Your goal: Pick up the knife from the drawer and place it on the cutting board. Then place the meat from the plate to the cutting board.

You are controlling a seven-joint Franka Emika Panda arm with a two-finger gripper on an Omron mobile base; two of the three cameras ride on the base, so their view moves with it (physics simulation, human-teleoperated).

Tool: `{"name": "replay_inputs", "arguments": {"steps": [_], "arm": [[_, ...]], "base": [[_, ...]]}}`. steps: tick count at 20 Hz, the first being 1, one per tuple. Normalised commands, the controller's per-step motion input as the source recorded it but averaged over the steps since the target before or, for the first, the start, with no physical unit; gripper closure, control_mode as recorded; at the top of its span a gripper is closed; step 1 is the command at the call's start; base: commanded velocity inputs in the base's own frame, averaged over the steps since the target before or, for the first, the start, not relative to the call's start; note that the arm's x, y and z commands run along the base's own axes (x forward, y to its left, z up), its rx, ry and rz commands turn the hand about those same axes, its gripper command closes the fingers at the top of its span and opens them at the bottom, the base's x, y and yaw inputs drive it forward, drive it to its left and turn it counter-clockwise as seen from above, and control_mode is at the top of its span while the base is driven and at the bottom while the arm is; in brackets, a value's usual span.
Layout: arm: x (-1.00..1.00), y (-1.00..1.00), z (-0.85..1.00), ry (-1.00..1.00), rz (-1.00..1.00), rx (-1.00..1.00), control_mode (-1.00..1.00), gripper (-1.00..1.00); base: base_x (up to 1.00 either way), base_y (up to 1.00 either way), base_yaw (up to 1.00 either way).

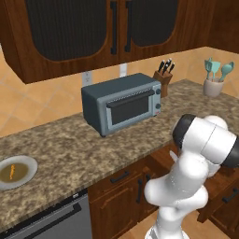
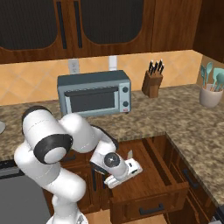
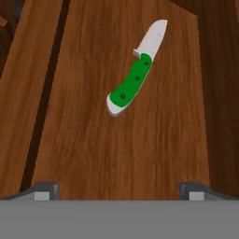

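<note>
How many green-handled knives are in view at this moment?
1. The knife lies flat on the open drawer's wooden floor, apart from the open gripper. Others could be hidden behind the arm.

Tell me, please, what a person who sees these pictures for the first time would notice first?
Probably the knife, its bright green handle vivid against the brown wood floor of the open drawer, lying free ahead of the open gripper. Next, the big white arm bending down over that drawer. On the counter, the grey toaster oven stands out.

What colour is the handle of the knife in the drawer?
Bright green, with a pale end cap. The knife shows best in the hand view.
</note>
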Motion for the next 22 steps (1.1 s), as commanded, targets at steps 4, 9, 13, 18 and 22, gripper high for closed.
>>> {"name": "replay_inputs", "arguments": {"steps": [4, 9, 13, 18, 22], "arm": [[0.6, -0.23, 1.0, 0.01, -0.11, 0.38, -1.0, -1.0], [0.59, -0.4, 1.0, 0.04, -0.08, 0.36, -1.0, -1.0], [0.66, -0.46, 0.47, 0.2, -0.09, 0.39, -1.0, -1.0], [0.69, -0.6, -0.04, 0.25, -0.07, 0.25, -1.0, -1.0], [0.18, -0.15, -0.28, 0.12, -0.09, 0.03, -1.0, -1.0]], "base": [[0.0, 0.0, 0.0], [0.0, 0.0, 0.0], [0.0, 0.0, 0.0], [0.0, 0.0, 0.0], [0.0, 0.0, 0.0]]}}
